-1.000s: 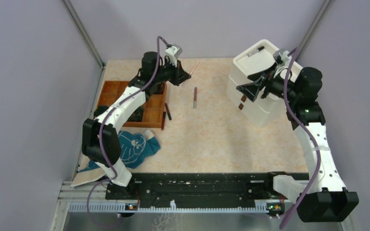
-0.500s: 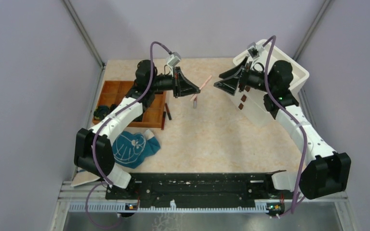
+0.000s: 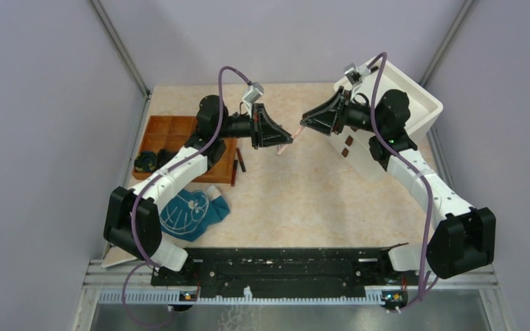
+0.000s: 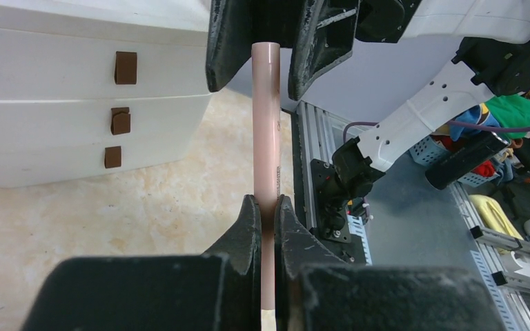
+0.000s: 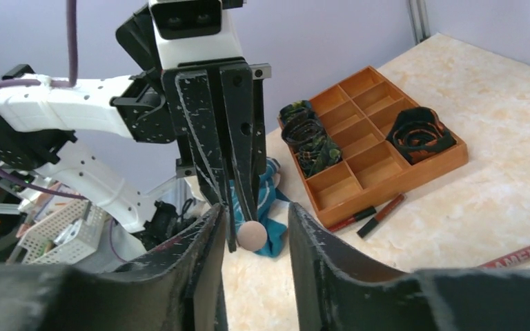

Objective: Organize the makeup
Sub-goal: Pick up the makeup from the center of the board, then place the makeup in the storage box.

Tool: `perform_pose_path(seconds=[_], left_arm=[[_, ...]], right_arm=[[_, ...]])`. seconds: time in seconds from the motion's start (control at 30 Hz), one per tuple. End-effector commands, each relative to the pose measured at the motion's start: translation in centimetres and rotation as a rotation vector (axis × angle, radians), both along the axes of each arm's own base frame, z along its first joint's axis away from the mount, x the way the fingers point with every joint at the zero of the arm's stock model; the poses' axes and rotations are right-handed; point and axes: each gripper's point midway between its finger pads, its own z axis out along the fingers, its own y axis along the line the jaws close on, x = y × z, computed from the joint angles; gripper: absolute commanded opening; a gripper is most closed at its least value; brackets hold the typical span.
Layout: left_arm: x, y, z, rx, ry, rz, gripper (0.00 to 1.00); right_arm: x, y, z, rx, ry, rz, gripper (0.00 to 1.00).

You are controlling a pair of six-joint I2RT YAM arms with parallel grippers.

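Above the desk (image 3: 303,193), beside the white drawer unit (image 4: 41,110), the right gripper (image 5: 254,215) stands parted around one end of a pink pencil (image 4: 266,124), not touching it; the left gripper (image 4: 268,207) clamps the pencil tight.

Tray (image 3: 165,127) left, drawer unit (image 3: 424,110) right, pencil (image 4: 266,124) between, cloth (image 3: 190,214) before tray

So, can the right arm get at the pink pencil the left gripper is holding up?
Probably yes: the right gripper is open, its fingers flanking the free end of the pink pencil, while the left gripper clamps it further along. Nothing sits between them.
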Motion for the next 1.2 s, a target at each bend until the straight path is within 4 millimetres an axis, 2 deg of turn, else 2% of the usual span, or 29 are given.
perform_pose_path(seconds=[0.0, 0.03, 0.13, 0.17, 0.23, 0.3, 0.37, 0.4, 0.47, 0.67, 0.83, 0.93, 1.17], left_arm=[[-0.6, 0.0, 1.5, -0.038, -0.084, -0.006, 0.0], [-0.6, 0.0, 1.6, -0.038, -0.086, -0.004, 0.0], [-0.4, 0.0, 1.5, -0.035, -0.088, 0.007, 0.0], [-0.4, 0.0, 1.5, -0.034, -0.089, 0.009, 0.04], [-0.3, 0.1, 1.5, -0.032, -0.096, 0.019, 0.27], [-0.3, 0.2, 1.6, -0.03, -0.111, 0.034, 0.55], [0.1, 0.4, 1.7, -0.015, -0.132, 0.072, 0.88], [0.5, 0.6, 1.9, -0.005, -0.154, 0.1, 0.97], [0.9, 0.9, 2.2, 0.015, -0.201, 0.14, 0.99], [0.6, 1.8, 2.6, 0.044, -0.299, 0.182, 0.99], [0.6, 2.1, 1.8, 0.065, -0.303, 0.2, 0.99], [0.7, 2.2, 1.5, 0.072, -0.297, 0.204, 0.99], [0.6, 2.1, 1.4, 0.071, -0.292, 0.199, 0.99]], right_arm=[[-0.7, 0.5, 0.6, 0.022, -0.044, 0.044, 0.32], [-0.7, 0.5, 0.6, 0.021, -0.045, 0.045, 0.22], [-0.9, 0.4, 0.7, 0.017, -0.052, 0.039, 0.02], [-0.9, 0.3, 0.9, 0.015, -0.059, 0.031, 0.0], [-0.7, -0.1, 1.3, 0.004, -0.075, -0.002, 0.0], [-0.2, -1.0, 1.7, -0.009, -0.089, -0.049, 0.0], [0.8, -2.4, 2.1, -0.024, -0.088, -0.115, 0.0], [1.4, -3.4, 2.4, -0.031, -0.081, -0.152, 0.0], [2.8, -5.8, 3.0, -0.049, -0.064, -0.225, 0.0], [6.7, -14.8, 3.9, -0.055, 0.059, -0.458, 0.0], [9.5, -20.5, 4.0, -0.02, 0.176, -0.583, 0.0], [11.2, -22.7, 3.4, -0.011, 0.235, -0.635, 0.0], [15.1, -26.2, 1.6, -0.036, 0.306, -0.771, 0.0]])
